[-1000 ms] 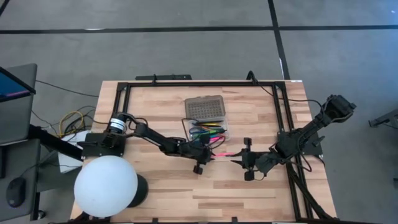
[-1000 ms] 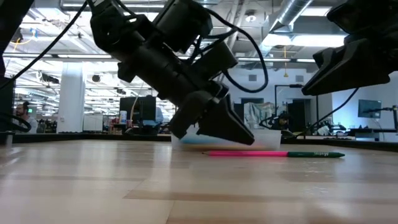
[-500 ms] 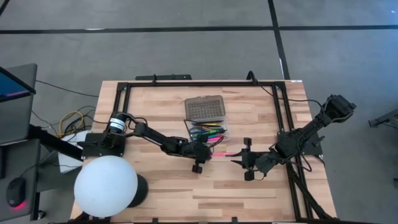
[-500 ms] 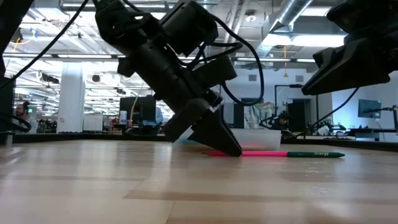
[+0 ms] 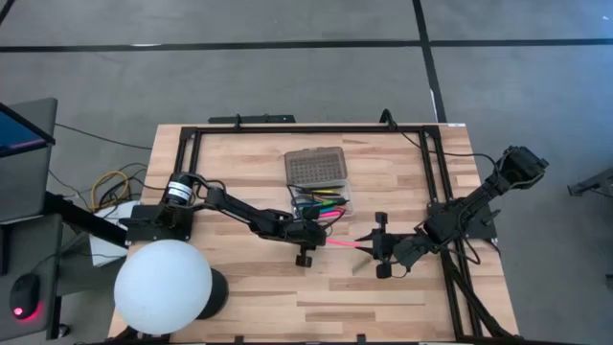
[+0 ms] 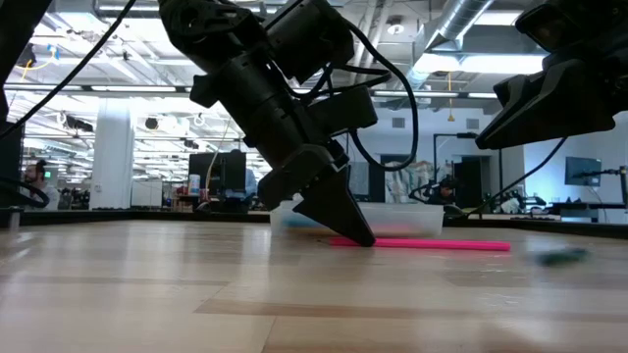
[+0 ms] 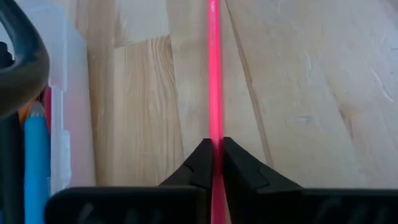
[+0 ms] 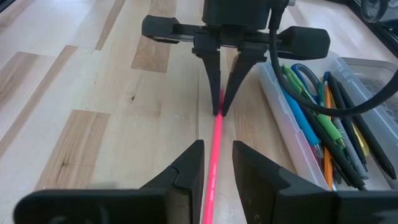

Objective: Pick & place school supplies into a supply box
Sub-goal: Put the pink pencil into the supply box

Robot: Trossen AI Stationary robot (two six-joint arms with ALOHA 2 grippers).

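Observation:
A pink pen point(image 5: 345, 243) lies flat on the wooden table just in front of the supply box point(image 5: 321, 203). The box's clear tray holds several pens and blue-handled scissors point(image 8: 311, 106), and its grid-textured lid point(image 5: 314, 168) is folded open behind it. My left gripper point(image 7: 214, 146) slants down onto the pen's left end and is shut on it. My right gripper point(image 8: 214, 158) hovers open above the pen's right end. One finger stands on each side of the pen line, clear of it. My left gripper pinches the pink pen near its left end point(image 7: 213, 134) between its two fingertips point(image 6: 361, 235). The fingers slant down from the table's left and point along the pen. The pen lies flat on the table and runs away from the fingers toward the right gripper.
A large white sphere point(image 5: 163, 286) stands at the near left corner. A black frame rail point(image 5: 306, 127) runs along the far edge and another down the right side. A blurred green thing point(image 6: 559, 257) lies on the table beyond the pen's right end. Bare wood lies toward the near edge.
My left gripper has tipped steeper, brought its fingertips down to the table at the pink pen's left end and taken hold of it. The green piece that lay at the pen's right end has come away and shifted right, and more of the pink pen now shows.

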